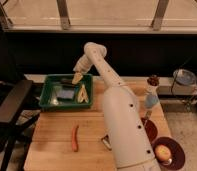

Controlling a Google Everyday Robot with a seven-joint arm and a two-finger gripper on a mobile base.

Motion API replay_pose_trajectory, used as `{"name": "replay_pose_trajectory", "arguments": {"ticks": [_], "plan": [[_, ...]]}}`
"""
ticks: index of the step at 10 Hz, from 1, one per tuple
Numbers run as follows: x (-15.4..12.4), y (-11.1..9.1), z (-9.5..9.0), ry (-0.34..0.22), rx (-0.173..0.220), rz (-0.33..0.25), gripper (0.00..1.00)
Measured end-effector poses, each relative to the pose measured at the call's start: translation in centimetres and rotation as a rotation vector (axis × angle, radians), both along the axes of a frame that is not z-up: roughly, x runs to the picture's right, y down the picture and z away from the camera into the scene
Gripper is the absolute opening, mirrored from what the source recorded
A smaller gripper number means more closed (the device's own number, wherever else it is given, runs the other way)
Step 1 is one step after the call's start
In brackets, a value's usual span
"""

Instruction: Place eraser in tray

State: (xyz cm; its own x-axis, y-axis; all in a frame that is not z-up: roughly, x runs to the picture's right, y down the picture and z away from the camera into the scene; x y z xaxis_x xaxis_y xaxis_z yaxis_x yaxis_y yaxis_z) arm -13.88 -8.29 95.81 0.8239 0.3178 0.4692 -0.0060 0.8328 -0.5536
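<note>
The green tray (48,95) sits at the table's back left. My gripper (75,78) hangs at the end of the white arm, just over the tray's far rim near its middle. A small dark block, which looks like the eraser (67,80), shows right beside the gripper's tip on its left. I cannot tell whether it is held or lies against the rim. Inside the tray lie a grey-blue flat rectangle (65,93) and a yellowish V-shaped piece (82,94).
An orange elongated object (74,138) lies on the wooden table in front of the tray. A small dark-silver item (106,143) lies beside the arm's base. A bottle (151,93), two dark red bowls (176,150), a yellowish fruit (162,150) and a metal bowl (185,78) are at the right. A black chair (12,107) stands left.
</note>
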Motion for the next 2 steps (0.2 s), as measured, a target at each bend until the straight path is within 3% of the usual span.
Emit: {"name": "replay_pose_trajectory", "arguments": {"ticks": [2], "plan": [[0.21,-0.04,0.02,0.002,0.001,0.001,0.65]]}}
